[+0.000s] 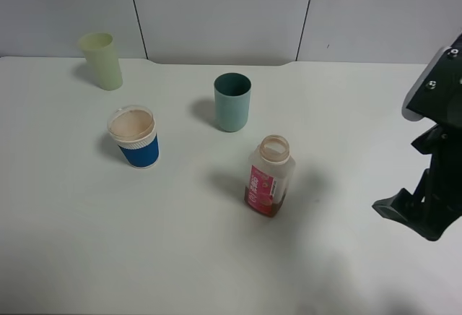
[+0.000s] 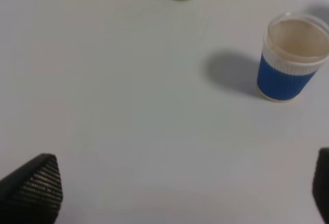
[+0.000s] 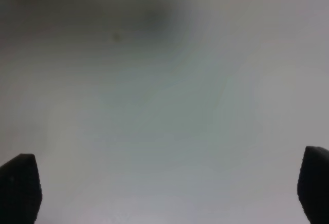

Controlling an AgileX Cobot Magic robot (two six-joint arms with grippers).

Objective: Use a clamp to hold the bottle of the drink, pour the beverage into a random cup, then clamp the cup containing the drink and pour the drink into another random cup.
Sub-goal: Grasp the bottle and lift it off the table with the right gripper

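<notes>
Near the middle of the white table point(image 1: 86, 257) the bottle point(image 1: 270, 176) stood upright with its neck open, the teal cup point(image 1: 232, 102) near it, farther back. I saw the right gripper point(image 3: 167, 183) spread wide over bare tabletop, well apart from the bottle. The left gripper point(image 2: 177, 188) gaped wide too, empty, with the blue paper cup point(image 2: 290, 57) ahead of it and the pale green tumbler point(image 1: 102, 61) beyond.

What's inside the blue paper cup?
The blue paper cup shows a pale beige surface near its rim; whether that is drink or a lid is unclear, and anything beneath is hidden.
</notes>
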